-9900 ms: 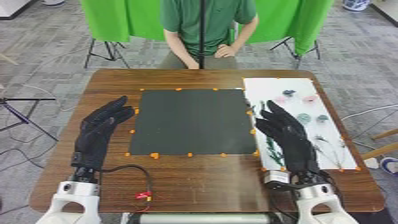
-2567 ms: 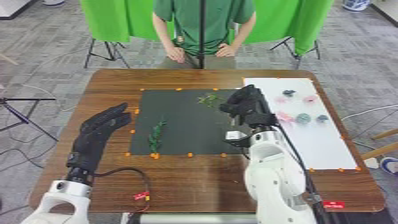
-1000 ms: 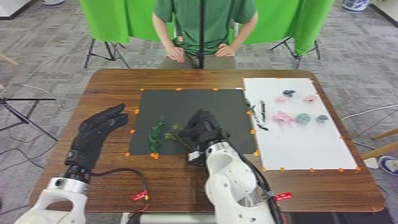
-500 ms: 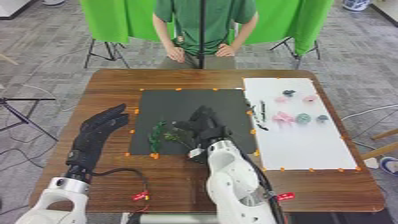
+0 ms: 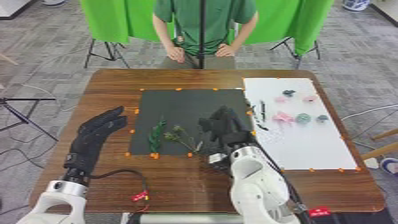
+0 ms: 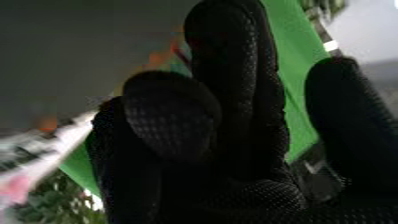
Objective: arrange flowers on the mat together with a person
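Reading the head view: leafy stem [image 5: 156, 136] and budded sprig [image 5: 180, 137] lie on dark mat [image 5: 191, 105]; both look light, bendy; I'd pinch low on the stalk, heads likely fragile; right hand [image 5: 229, 125] over mat's right edge, fingers curled shut; left hand [image 5: 93, 132] beside mat, relaxed, empty; white sheet [image 5: 306, 150] holds one big pink flower [image 5: 282, 117], two small pink blooms [image 5: 310, 99], two grey-green rosettes [image 5: 303, 118], one dark bloom [image 5: 289, 93]; dark stems [image 5: 263, 111] overlap, can't count.

Right wrist view: right-hand fingers curled together, no flower gripped; blurred pink petals [image 6: 16, 187] beyond.
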`<state>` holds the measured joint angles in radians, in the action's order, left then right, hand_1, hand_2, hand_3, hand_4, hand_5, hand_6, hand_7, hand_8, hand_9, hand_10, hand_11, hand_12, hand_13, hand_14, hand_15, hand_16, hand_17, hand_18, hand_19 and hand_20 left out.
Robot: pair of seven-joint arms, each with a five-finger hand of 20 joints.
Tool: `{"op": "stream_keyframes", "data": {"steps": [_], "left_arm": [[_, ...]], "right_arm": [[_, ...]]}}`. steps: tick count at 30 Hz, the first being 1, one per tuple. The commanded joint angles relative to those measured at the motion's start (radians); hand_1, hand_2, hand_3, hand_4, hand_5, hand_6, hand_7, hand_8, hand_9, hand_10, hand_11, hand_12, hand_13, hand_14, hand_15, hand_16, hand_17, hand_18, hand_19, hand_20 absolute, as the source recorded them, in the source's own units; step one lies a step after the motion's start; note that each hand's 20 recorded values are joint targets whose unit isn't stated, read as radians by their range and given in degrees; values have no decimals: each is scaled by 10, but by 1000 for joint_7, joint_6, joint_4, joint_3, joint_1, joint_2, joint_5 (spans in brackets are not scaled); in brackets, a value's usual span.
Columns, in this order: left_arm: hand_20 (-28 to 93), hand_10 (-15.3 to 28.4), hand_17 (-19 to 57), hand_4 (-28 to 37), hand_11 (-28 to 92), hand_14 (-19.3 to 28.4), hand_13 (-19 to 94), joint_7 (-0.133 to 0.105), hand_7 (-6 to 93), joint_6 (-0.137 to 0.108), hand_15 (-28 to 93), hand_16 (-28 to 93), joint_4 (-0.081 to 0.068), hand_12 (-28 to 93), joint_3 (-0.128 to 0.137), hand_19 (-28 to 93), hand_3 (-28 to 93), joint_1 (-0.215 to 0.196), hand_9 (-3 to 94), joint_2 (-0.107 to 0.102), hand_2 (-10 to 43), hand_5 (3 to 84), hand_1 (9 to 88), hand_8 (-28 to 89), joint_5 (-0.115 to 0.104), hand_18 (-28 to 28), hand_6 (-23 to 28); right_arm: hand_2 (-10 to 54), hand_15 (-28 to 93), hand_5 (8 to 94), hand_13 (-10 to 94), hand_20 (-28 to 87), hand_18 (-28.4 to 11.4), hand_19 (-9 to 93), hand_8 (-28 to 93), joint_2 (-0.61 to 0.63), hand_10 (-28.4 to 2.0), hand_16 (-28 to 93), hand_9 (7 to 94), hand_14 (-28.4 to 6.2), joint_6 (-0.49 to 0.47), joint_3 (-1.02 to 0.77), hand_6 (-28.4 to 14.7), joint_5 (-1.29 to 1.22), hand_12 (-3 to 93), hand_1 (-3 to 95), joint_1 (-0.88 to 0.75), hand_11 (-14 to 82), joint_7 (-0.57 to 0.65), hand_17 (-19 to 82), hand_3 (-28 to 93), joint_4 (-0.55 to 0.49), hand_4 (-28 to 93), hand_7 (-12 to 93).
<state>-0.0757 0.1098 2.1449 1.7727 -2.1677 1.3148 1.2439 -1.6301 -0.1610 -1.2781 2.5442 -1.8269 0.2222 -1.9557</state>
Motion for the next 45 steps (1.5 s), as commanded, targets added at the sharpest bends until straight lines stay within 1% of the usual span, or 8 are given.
{"op": "stream_keyframes", "data": {"steps": [1, 18, 27, 31, 35, 39, 42, 45], "left_arm": [[185, 126, 7, -163, 158, 176, 321, 22, 92, 17, 136, 65, -2, 152, 2, 108, 609, -11, 422, 10, -82, 428, 286, -49, -3, 151, 39], [186, 127, 6, -165, 156, 177, 320, 36, 92, 25, 136, 65, -2, 151, 6, 110, 610, -13, 422, 10, -80, 427, 284, -49, -10, 151, 39], [186, 127, 6, -166, 156, 176, 320, 33, 93, 38, 136, 65, -4, 151, 3, 110, 610, -11, 422, 10, -80, 427, 284, -49, -8, 151, 38], [186, 127, 6, -165, 156, 177, 320, 20, 92, 34, 136, 66, -8, 151, -8, 110, 610, -4, 422, 11, -79, 427, 283, -49, -9, 151, 38], [185, 127, 7, -166, 156, 176, 322, -10, 93, 24, 137, 65, -9, 151, -23, 109, 608, -9, 423, -1, -79, 428, 285, -49, -20, 151, 38], [204, 132, 63, -165, 156, 174, 345, -21, 93, 37, 101, 40, -21, 146, -40, 147, 608, 12, 431, -18, -77, 436, 288, -50, -30, 141, 41], [208, 133, 75, -164, 155, 173, 346, -40, 95, 41, 93, 36, -29, 143, -57, 151, 606, 33, 434, -32, -74, 441, 291, -50, -20, 139, 44], [188, 133, 68, -163, 156, 169, 339, -60, 97, 32, 91, 36, -26, 142, -64, 111, 609, 43, 435, -42, -75, 442, 290, -51, -24, 129, 44]], "right_arm": [[149, 633, 870, 937, 517, -129, 932, -108, 6, -117, 211, 937, -35, -124, 15, 1, 42, 172, 209, -40, 408, 41, 728, 688, 3, -122, 130], [166, 667, 858, 937, 556, -129, 932, -107, 12, -118, 204, 937, -34, -206, 62, -3, 36, 168, 181, -35, 438, 60, 741, 668, -8, -107, 124], [105, 668, 866, 937, 555, -129, 932, -103, 41, -117, 202, 937, -34, -100, -42, -3, -229, 166, 188, -53, 440, 76, 742, 675, -141, -98, 130], [77, 671, 874, 937, 561, -130, 932, -102, 69, -117, 200, 937, -34, 3, -157, -4, -541, 164, 191, -85, 444, -65, 742, 679, -154, -97, 134], [75, 494, 810, 925, 392, -145, 923, -99, 99, -143, 270, 929, -72, 90, -248, -9, -874, 193, 200, -120, 296, -281, 640, 680, -110, -108, 137], [73, 266, 687, 646, 349, -179, 611, -91, 119, -169, 241, 763, -157, 5, -319, -22, -1345, 177, 180, -170, 154, -324, 351, 715, -96, -120, 120], [56, 117, 543, 419, 309, -151, 201, -88, 141, -162, 200, 581, -150, -13, -324, -7, -1500, 140, 122, -224, 76, -391, 201, 769, -85, -135, 97], [39, 74, 430, 309, 271, -132, 62, -86, 151, -153, 147, 457, -131, -38, -331, -2, -1451, 116, 82, -280, 50, -441, 158, 797, -95, -148, 78]]}}
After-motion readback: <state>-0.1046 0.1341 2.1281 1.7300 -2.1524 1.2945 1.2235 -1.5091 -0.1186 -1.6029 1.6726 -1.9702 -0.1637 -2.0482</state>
